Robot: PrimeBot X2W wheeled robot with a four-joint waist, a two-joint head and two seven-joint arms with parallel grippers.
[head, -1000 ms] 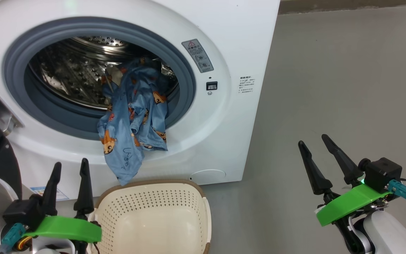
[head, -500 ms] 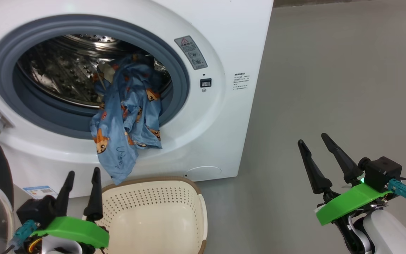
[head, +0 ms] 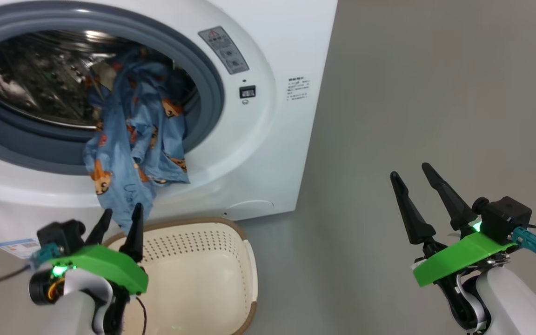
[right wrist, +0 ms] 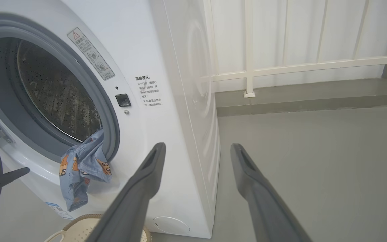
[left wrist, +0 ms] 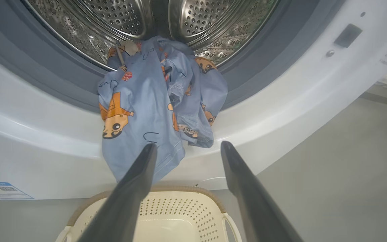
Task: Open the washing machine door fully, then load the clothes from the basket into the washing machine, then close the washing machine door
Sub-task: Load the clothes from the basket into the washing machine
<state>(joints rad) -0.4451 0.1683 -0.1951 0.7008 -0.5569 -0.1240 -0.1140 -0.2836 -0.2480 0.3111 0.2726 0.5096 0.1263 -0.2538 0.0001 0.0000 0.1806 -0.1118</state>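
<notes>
Most of the loading looked done: the basket (head: 193,251) lay empty under our left gripper (head: 123,208), whose fingers stood spread and bare; just ahead, the bear-print clothes (head: 133,139) drooped from the washing machine (head: 268,153) mouth. Our right gripper (head: 410,170) gaped too. Tucking in and shutting remained.

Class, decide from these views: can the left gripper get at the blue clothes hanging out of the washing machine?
Probably yes. The left gripper is open and points at the hanging clothes close ahead; nothing lies between them, and the basket sits below.
</notes>
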